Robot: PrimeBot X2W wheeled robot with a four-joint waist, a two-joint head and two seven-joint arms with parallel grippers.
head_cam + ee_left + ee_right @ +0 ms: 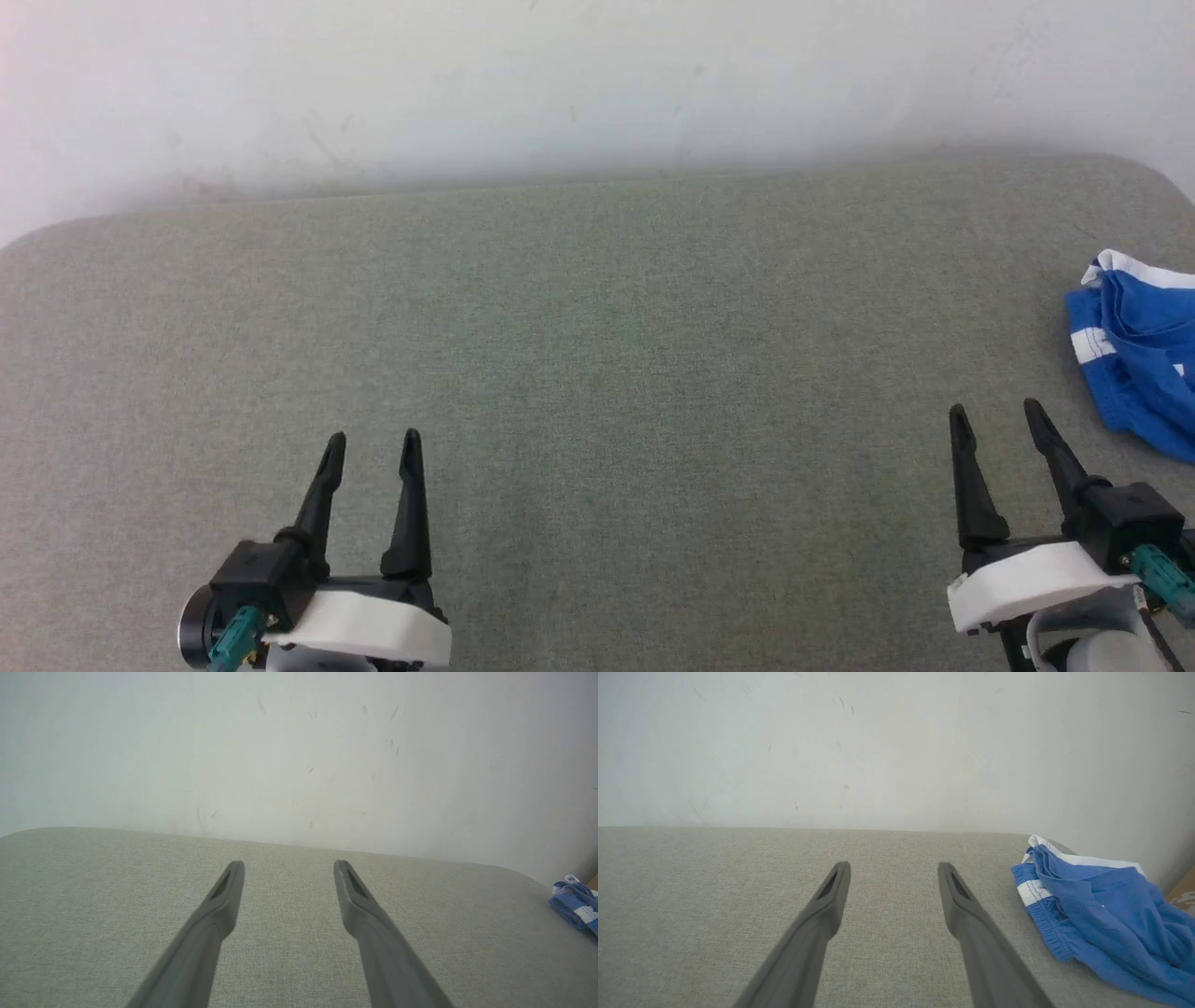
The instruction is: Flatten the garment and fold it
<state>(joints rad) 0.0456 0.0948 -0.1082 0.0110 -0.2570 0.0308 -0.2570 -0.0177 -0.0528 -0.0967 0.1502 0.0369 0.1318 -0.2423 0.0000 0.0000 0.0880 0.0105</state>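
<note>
Soft even light, hazy, faint shadows.

The garment (1144, 364) runs off the head view's right edge; its crumpled folds hide its full shape.

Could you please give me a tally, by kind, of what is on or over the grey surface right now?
blue shorts, crumpled at the surface's right edge: 1
grippers, both open and empty: 2 (left gripper, right gripper)
grey fabric surface: 1
Total: 4
</note>
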